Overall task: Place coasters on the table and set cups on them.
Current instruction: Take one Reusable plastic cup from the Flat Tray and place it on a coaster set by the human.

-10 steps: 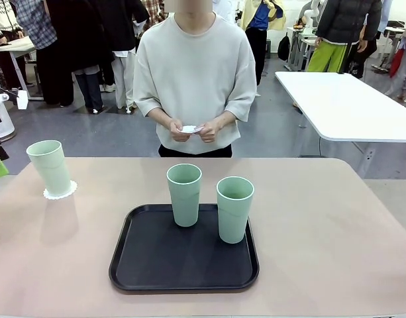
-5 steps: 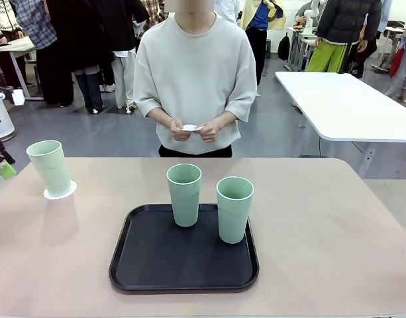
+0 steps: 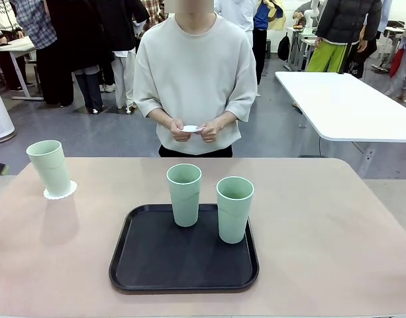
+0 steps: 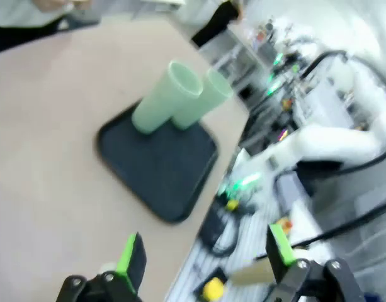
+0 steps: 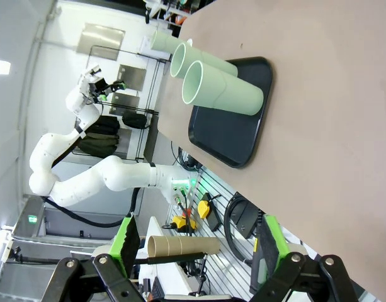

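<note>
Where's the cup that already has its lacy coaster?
In the front view, that cup stands on its white coaster near the tan table's left edge, well left of the black tray.

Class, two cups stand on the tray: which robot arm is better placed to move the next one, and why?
Probably the right: the right-hand cup stands at the right of the tray, toward that arm's side of the table, and the right gripper is open.

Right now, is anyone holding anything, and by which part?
The person's hands pinch a small white coaster by its opposite edges. The left gripper and right gripper are open, holding nothing.
</note>
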